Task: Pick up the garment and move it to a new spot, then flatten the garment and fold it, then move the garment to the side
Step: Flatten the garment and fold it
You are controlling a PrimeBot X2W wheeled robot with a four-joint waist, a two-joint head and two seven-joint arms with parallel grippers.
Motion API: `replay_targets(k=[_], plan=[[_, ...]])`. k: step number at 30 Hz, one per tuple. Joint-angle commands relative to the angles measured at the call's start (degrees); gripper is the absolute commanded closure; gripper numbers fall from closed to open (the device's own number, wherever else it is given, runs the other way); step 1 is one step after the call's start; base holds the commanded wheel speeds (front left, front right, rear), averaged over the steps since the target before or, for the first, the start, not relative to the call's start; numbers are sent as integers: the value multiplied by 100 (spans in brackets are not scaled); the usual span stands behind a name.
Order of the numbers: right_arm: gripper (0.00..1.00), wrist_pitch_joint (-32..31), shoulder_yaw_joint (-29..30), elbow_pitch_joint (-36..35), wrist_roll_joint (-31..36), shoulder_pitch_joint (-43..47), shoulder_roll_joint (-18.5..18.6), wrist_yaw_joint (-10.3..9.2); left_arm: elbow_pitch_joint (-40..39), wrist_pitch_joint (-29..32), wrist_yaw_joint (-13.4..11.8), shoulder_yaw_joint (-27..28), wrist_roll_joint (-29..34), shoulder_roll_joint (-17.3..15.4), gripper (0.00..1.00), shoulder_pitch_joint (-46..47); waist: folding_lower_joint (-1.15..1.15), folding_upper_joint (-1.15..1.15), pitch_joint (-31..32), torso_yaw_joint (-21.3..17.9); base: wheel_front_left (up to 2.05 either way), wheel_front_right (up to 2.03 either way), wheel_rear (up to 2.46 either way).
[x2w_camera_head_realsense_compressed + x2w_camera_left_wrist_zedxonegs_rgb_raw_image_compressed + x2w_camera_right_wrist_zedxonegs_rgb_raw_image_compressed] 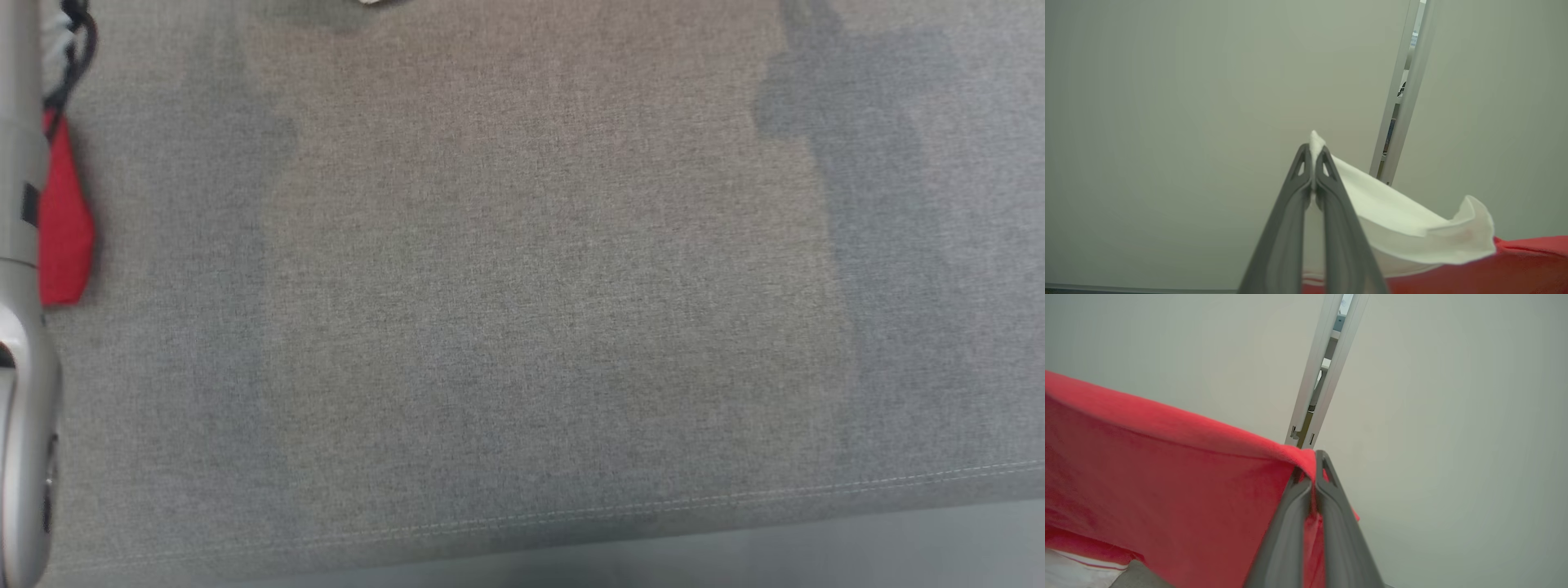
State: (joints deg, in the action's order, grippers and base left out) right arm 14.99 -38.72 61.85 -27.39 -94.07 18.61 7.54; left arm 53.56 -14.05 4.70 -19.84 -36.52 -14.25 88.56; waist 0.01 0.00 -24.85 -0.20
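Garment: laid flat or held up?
Held up: the garment hangs from both shut grippers, left gripper on a white edge, right gripper on a red edge.

No legible text, label, brand mark, numeral or sign: none can be read on the garment (1167, 477), the grey upholstery (522, 327) or the pale wall panels (1167, 102)

Both grippers clamped on cloth
The left gripper (1313, 157) and right gripper (1312, 469) are each seen rising from bottom centre, fingers pinched together on the garment (1167, 477). A pale forearm (18, 245) is seen along the head view's left edge.
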Motion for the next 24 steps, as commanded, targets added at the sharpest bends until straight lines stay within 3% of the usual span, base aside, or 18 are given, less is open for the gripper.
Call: replay_targets(k=[1,10,17,24], plan=[[100,17,-48,-40,111,252,67,-10,91,-57,62,72,-125,82,100,-269,-1,0,-480,205,0,0,0],[100,19,28,-901,-398,1544,353,-10,110,-116,231,298,-535,458,100,-1629,-1,0,-512,310,0,0,0],[100,19,83,-1780,-931,3030,504,-9,-815,-117,253,626,-609,475,100,-3177,-1,0,-245,271,0,0,0],[100,19,295,-2445,-1218,4462,425,-9,-1940,-119,-27,813,-406,276,100,-4836,-1,0,128,106,0,0,0]])
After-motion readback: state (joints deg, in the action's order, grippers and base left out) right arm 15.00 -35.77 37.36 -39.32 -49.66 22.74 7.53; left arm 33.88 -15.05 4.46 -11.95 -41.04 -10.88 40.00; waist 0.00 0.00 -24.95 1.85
